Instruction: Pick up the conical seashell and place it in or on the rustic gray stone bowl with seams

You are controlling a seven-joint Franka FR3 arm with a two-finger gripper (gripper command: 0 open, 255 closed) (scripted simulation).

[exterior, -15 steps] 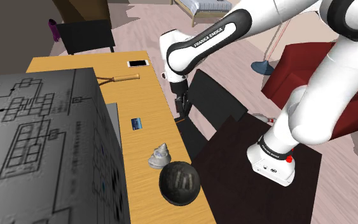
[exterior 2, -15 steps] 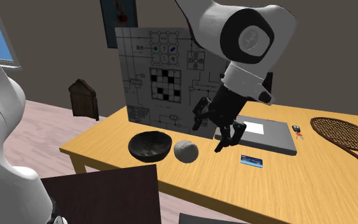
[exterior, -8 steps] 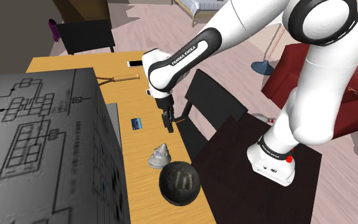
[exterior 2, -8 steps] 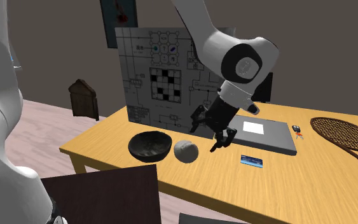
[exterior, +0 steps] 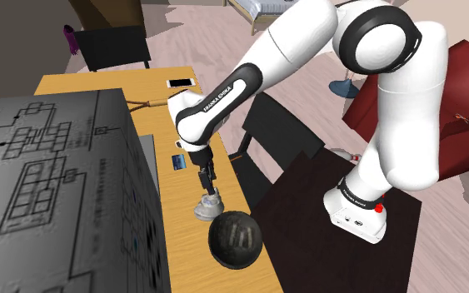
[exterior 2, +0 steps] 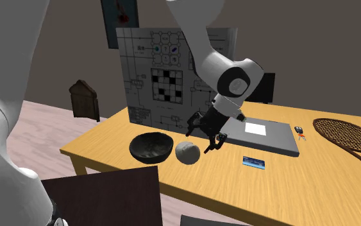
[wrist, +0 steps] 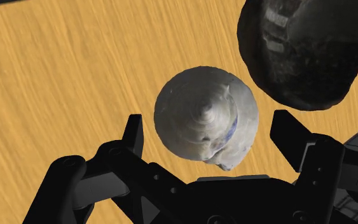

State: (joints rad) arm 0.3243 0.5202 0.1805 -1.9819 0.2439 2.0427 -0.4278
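Note:
A pale grey conical seashell [exterior: 208, 206] stands point-up on the wooden table [exterior: 170, 121], close beside a dark rough stone bowl [exterior: 235, 240]. My gripper [exterior: 208, 186] hangs just above the shell, pointing down, open. In the wrist view the shell [wrist: 206, 118] sits between the two spread fingers [wrist: 133, 132] with a gap on each side, and the bowl [wrist: 304, 51] lies just past one finger. In the second exterior view the gripper [exterior 2: 204, 137] is over the shell [exterior 2: 187, 153], with the bowl [exterior 2: 151, 147] to the shell's left.
A tall board printed with a diagram [exterior 2: 166, 77] stands behind the bowl. A grey flat slab [exterior 2: 265, 136], a blue card [exterior 2: 254, 161], keys [exterior 2: 299, 131] and a racket [exterior 2: 345, 135] lie further along the table. A dark chair [exterior: 274, 133] stands at the table's edge.
The arm has swung from the table's edge over to the seashell and come down, so the open fingers now straddle it. The shell and bowl have not moved.

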